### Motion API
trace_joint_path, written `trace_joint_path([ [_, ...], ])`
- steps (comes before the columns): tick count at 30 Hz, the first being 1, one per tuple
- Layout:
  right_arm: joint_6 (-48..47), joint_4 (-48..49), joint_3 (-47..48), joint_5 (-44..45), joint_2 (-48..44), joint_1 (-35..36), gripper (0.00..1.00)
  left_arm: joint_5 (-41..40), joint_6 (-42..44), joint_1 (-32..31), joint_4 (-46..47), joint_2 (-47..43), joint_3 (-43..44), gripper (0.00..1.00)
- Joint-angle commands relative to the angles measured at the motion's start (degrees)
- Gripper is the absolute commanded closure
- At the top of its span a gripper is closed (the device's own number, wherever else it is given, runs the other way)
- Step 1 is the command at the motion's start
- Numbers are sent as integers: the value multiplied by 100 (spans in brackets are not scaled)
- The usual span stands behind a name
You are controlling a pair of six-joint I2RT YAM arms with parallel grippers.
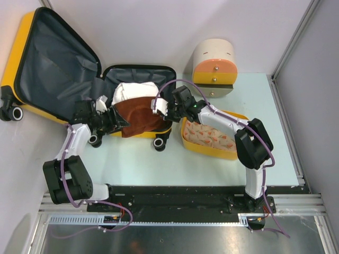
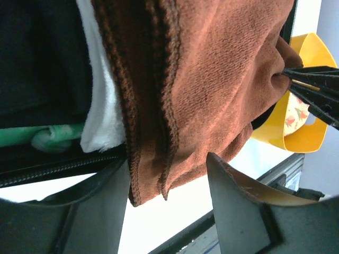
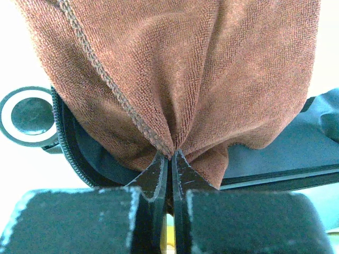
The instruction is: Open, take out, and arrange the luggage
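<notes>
left pincer [image 2: 167, 180]: wide open, brown towel [image 3: 175, 69] hem loose in the gap | right pincer [image 3: 169, 159]: pinched tight on same towel | luggage [image 1: 58, 63]: open on surface [image 1: 212, 164], beneath both pincers

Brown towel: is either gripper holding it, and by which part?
The right gripper is shut on the brown towel, pinching a bunched fold at its edge. The left gripper is open, fingers either side of the towel's hem, gripping nothing.

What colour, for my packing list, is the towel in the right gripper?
Rust-brown towel; clearest in right wrist view.
</notes>
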Motion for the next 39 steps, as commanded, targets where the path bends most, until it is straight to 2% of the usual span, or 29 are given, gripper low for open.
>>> trace_joint_path([
  [1, 64, -59, 226, -94, 14, 14, 99, 282, -206, -120, 471, 16, 25, 44],
  [3, 81, -50, 226, -94, 14, 22, 99, 291, -233, -120, 480, -1, 69, 53],
  [4, 116, -50, 226, -94, 14, 31, 98, 308, -242, -111, 480, -36, 87, 67],
  [7, 169, -6, 235, -103, -13, 40, 97, 247, -329, 3, 462, -186, 78, 91],
  [9, 204, 20, 235, -120, -48, 49, 96, 203, -347, 161, 340, -396, 113, 100],
  [12, 415, 12, 314, -225, -109, 58, 79, -33, -173, 459, -54, -616, 419, 100],
  [13, 502, -14, 366, -260, -118, 49, 61, -165, -119, 538, -152, -660, 499, 100],
  [14, 738, -58, 488, -339, -127, 40, 51, -271, -49, 687, -249, -696, 604, 100],
  [16, 1029, -59, 612, -410, -153, -12, 35, -551, 197, 829, -522, -775, 938, 100],
  [17, 1248, -50, 743, -515, -153, -56, 32, -779, 407, 916, -688, -775, 1035, 100],
  [20, 2232, -24, 990, -717, -83, -258, 29, -1359, 759, 996, -899, -714, 1299, 100],
  [21, 2844, -50, 1199, -796, -39, -407, 28, -1475, 804, 1031, -918, -661, 1335, 100],
  [26, 4588, -94, 1667, -1402, 549, -838, 25, -1512, 918, 1155, -918, -327, 1274, 100],
  [28, 5262, -102, 1816, -1351, 690, -874, 24, -1563, 918, 1155, -918, -178, 1256, 100],
  [32, 6029, 98, 1703, -1473, 954, -865, 23, -1862, 989, 1216, -918, 59, 1370, 100],
  [39, 6383, 583, 1562, -1597, 1278, -716, 30, -1827, 971, 1225, -900, 332, 1484, 100],
])
